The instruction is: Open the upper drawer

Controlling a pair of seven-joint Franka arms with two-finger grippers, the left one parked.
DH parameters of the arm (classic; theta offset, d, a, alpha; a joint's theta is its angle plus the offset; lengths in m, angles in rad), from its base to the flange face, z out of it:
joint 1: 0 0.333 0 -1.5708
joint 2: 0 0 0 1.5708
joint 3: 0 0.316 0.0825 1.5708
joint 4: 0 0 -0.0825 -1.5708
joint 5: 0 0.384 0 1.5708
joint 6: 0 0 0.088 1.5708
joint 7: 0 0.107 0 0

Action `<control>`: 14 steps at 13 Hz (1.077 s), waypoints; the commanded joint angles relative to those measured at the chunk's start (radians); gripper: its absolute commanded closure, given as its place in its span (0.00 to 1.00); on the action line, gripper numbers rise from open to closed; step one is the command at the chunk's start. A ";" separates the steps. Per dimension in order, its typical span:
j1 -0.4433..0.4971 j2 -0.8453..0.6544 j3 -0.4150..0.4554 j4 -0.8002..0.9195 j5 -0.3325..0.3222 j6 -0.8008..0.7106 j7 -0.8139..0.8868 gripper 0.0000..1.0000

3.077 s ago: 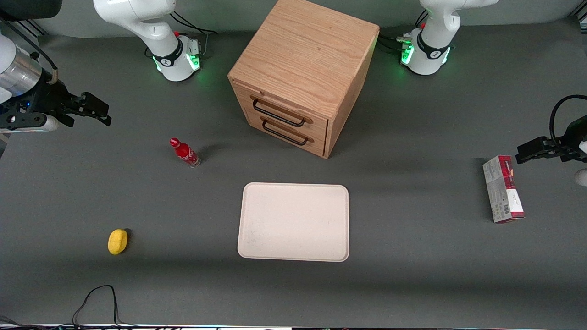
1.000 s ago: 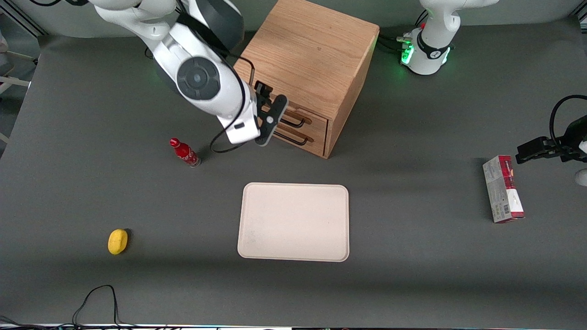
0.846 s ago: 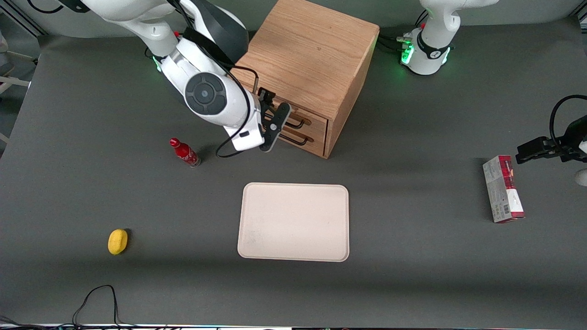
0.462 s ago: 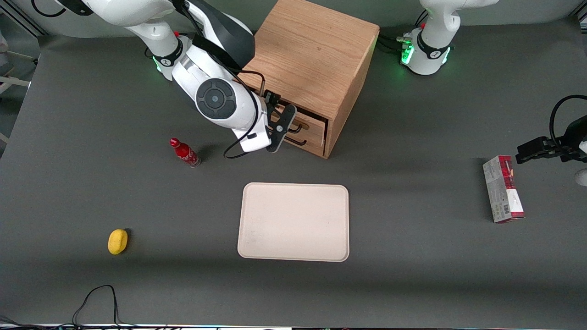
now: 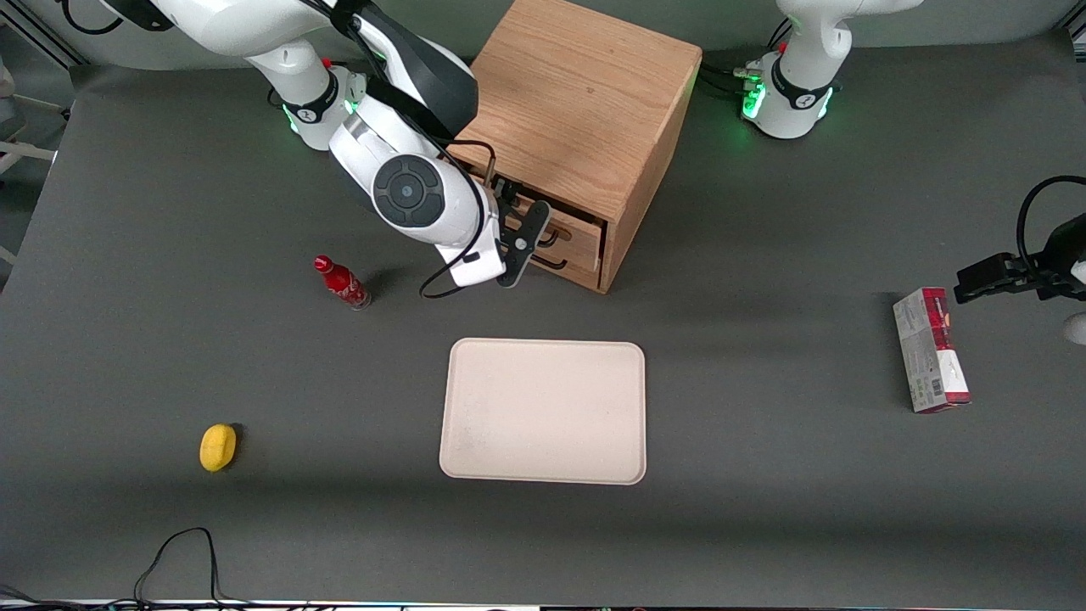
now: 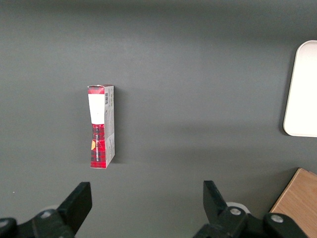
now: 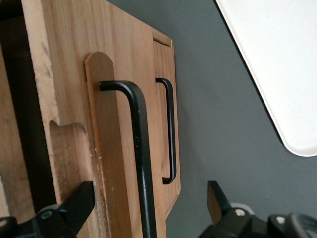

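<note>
Dark grey matting covers the table (image 5: 764, 509), and we have our gripper (image 5: 519, 240) at the front of the oak cabinet (image 5: 577, 102). In the right wrist view its fingers (image 7: 74, 206) stand apart, one on either side of the black bar handle (image 7: 141, 163) of the upper drawer (image 7: 59, 114), not clamped on it. That drawer looks slightly out from the cabinet, with a dark gap showing beside its front panel; the lower drawer (image 7: 166, 89) sits just past it, flush. We judge the main risk to be the open fingers sliding off the thin bar if we pull at an angle, or the cabinet dragging toward the tray (image 5: 543, 412) should the drawer bind.
</note>
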 commanded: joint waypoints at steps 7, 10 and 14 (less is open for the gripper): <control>-0.026 0.051 -0.004 0.071 -0.060 -0.031 -0.099 0.00; -0.031 0.051 -0.030 0.100 -0.057 -0.061 -0.151 0.00; -0.033 0.070 -0.033 0.117 -0.060 -0.060 -0.156 0.00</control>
